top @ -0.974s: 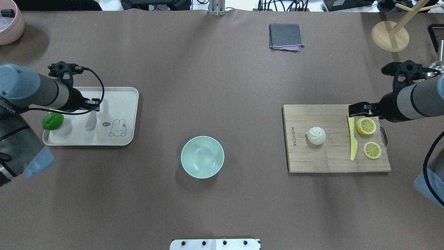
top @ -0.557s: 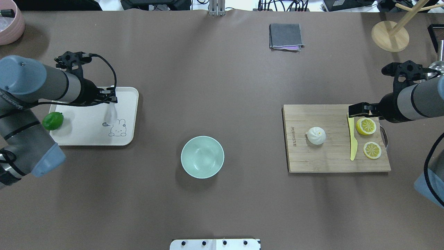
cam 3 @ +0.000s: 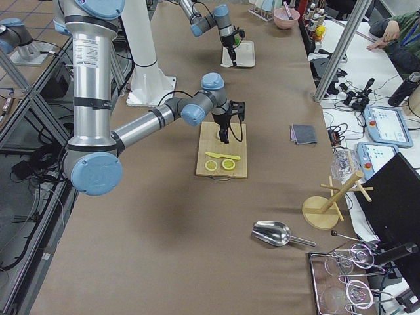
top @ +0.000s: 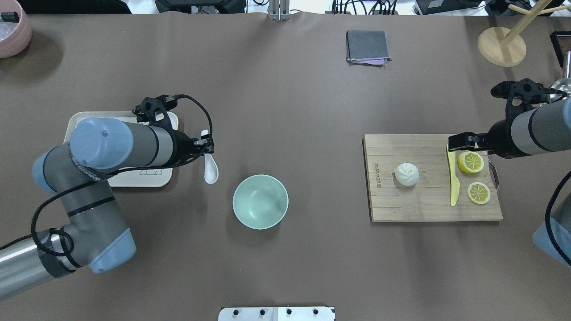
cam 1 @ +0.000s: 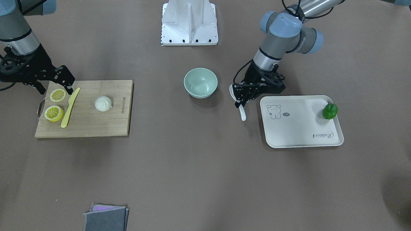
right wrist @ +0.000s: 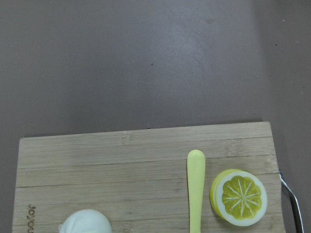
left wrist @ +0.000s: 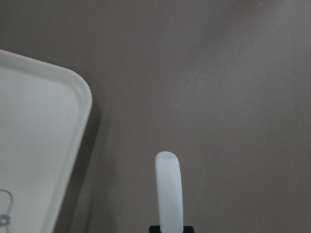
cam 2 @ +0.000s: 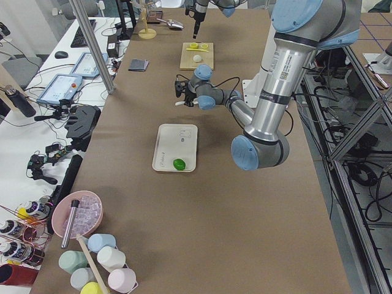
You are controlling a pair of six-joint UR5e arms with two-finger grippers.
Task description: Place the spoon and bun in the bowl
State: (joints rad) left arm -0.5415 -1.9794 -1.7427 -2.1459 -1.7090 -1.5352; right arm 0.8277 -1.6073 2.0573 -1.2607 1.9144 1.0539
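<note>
My left gripper (top: 206, 149) is shut on the handle of the white spoon (top: 211, 172) and holds it above the table, between the cream tray (top: 147, 179) and the mint-green bowl (top: 260, 201). The scoop hangs towards the robot. In the left wrist view the spoon handle (left wrist: 169, 194) and a corner of the tray show. In the front view the spoon (cam 1: 242, 114) is right of the empty bowl (cam 1: 200, 82). The white bun (top: 407, 174) sits on the cutting board (top: 424, 207). My right gripper (top: 466, 141) is open and empty over the board's far edge, up and right of the bun.
A yellow knife (top: 453, 183) and two lemon halves (top: 470, 162) lie on the board right of the bun. A green bell pepper sits on the tray. A grey cloth (top: 367, 47), a wooden stand (top: 501, 46) and a pink bowl (top: 11, 29) are at the far edge.
My left arm has carried the spoon from over the tray rightwards, off the tray, and closer to the bowl. The right arm, bun and bowl have not moved.
</note>
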